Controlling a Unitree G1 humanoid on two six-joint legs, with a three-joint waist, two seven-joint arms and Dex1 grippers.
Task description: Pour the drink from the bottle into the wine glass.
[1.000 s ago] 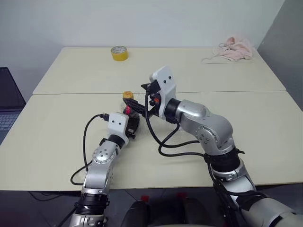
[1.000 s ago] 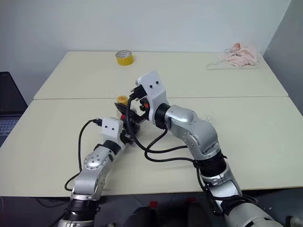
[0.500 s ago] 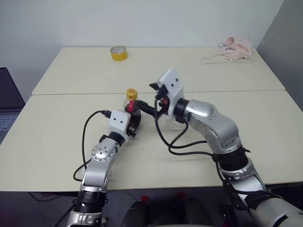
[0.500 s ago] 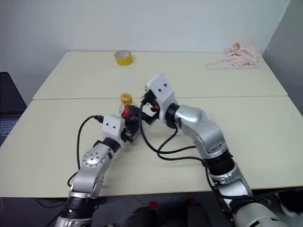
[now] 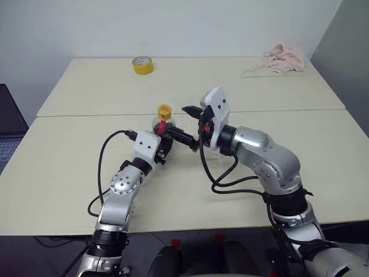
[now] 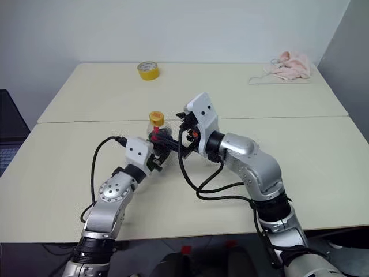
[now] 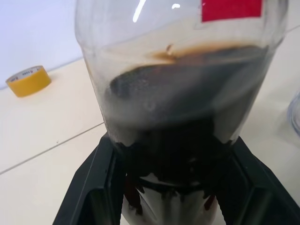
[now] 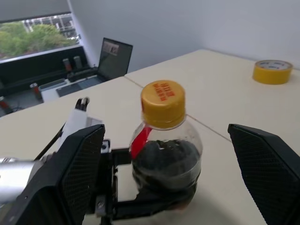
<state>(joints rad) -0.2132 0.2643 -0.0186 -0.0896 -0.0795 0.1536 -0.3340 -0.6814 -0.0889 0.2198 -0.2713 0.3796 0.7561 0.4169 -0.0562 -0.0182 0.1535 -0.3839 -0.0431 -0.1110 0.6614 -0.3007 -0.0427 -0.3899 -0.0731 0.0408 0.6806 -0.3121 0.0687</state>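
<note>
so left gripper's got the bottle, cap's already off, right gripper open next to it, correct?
Not quite: the yellow cap is still screwed on the bottle, as the right wrist view shows. The rest holds: the left gripper grips the bottle at its base, and the right gripper stands open beside it.

The clear bottle [image 8: 166,154] has a yellow cap [image 8: 163,103], red label [image 7: 232,9] and near-black drink [image 7: 183,98].

My arms in silver-grey rounded metal shells with black joint bands, white boxy wrist housings with small dark screw holes, black cables looping off each wrist, my right gripper [image 8: 168,173] with broad black mesh-textured fingers [image 8: 265,164], my left gripper [image 7: 171,187] glossy black
</note>
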